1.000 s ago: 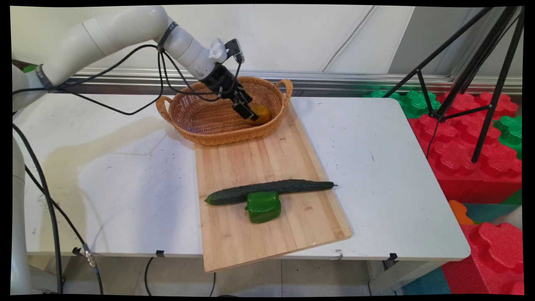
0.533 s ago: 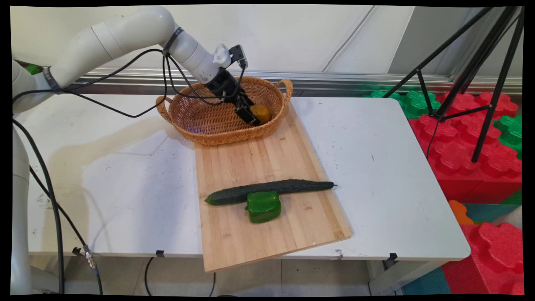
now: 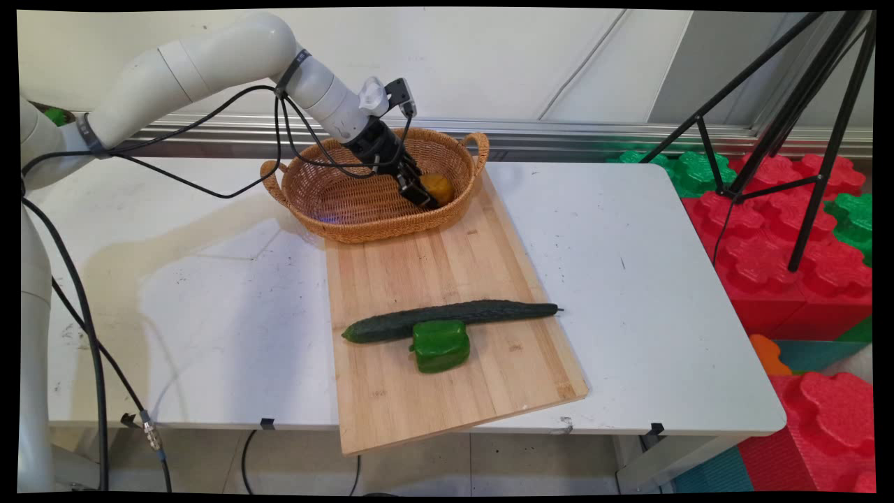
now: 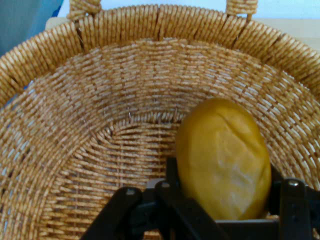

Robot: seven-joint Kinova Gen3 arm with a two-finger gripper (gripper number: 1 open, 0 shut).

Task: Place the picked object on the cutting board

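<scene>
White table [image 3: 649, 230] (foam blocks [image 3: 782, 230] beside), board [image 3: 433, 279], basket [image 3: 328, 202].

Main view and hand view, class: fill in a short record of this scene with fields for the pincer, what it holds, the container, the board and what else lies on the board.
Pincer: black two-finger pincer, reaching down into the basket
Held: yellow-orange fruit, between the fingers, low inside the basket
Container: woven wicker basket with two handles, at the far end of the board
Board: wooden cutting board, overhanging the table's near edge
On the board: dark green cucumber lying crosswise; green bell pepper touching its near side
Surface: white table
</scene>
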